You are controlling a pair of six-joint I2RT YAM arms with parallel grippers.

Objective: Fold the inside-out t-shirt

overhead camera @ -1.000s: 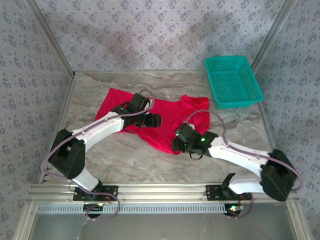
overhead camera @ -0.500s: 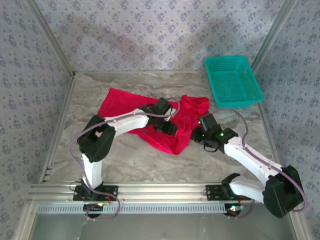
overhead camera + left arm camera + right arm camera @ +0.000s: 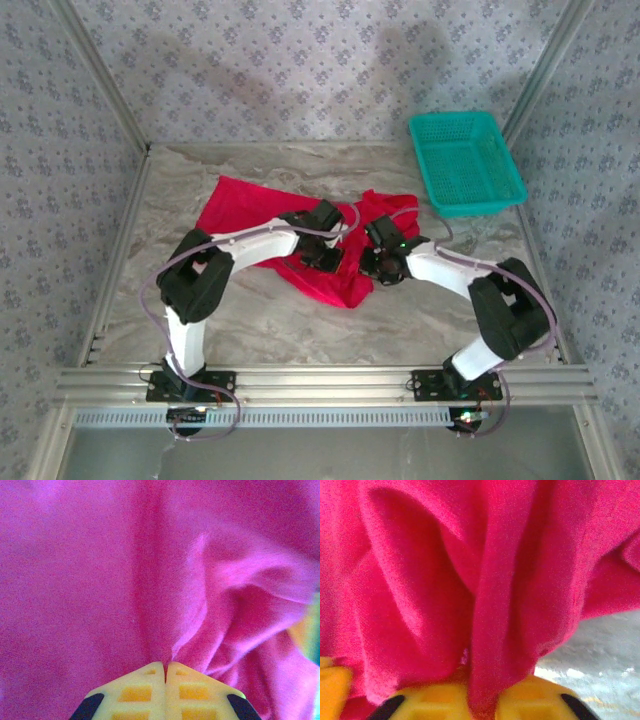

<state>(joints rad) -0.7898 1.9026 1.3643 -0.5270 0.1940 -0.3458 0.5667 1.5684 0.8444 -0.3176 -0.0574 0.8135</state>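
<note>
Right now pinching a thin ridge of the t-shirt [image 3: 75,580] with the left gripper [image 3: 165,671], yellow fingertips [image 3: 136,693] pressed together on the cloth. Likewise clamping a thicker fold with the right gripper [image 3: 482,702], just right of the left one, near the garment's middle. Lying crumpled on a marbled grey table [image 3: 250,320], spread wider toward the far left, narrowing to a point at the near side. Set close beside a teal mesh basket [image 3: 480,206] at the far right corner. Walled in by floral-patterned panels [image 3: 300,70].
</note>
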